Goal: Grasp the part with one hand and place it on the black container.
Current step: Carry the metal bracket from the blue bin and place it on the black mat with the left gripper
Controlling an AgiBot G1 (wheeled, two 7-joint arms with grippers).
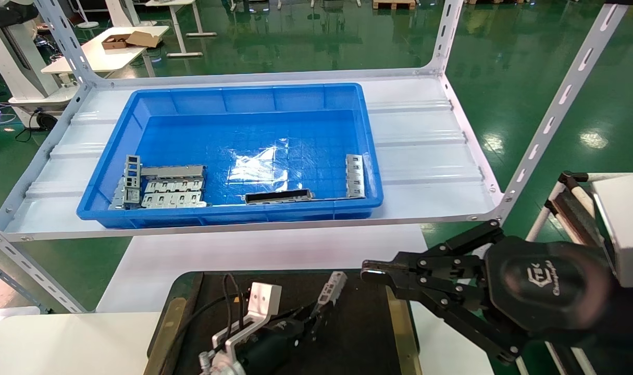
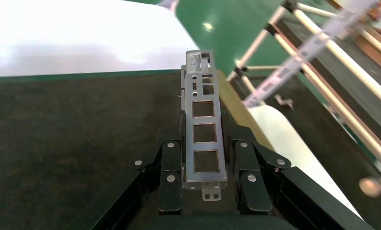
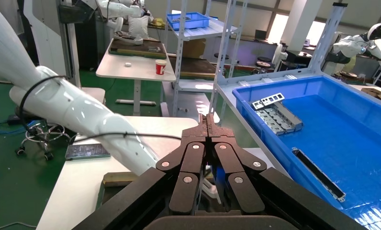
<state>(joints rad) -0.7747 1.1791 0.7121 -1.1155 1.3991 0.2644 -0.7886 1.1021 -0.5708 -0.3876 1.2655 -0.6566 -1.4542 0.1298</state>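
Nearest me, at the front edge of the worktop, my left gripper (image 1: 316, 312) pinches the part (image 1: 333, 288) between its fingers (image 2: 171, 178), holding it over the black container (image 1: 358, 338) with the strip's free end angled toward the far edge. Just off the container's right edge I see my right gripper (image 1: 373, 272) hovering, fingertips pressed together on nothing. Farther back, on the shelf, the blue bin (image 1: 233, 213) holds grey slotted plates (image 1: 173, 192) in its near-left corner.

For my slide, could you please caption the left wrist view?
Left gripper clamps the slim silver-grey stamped metal part above the flat black container.
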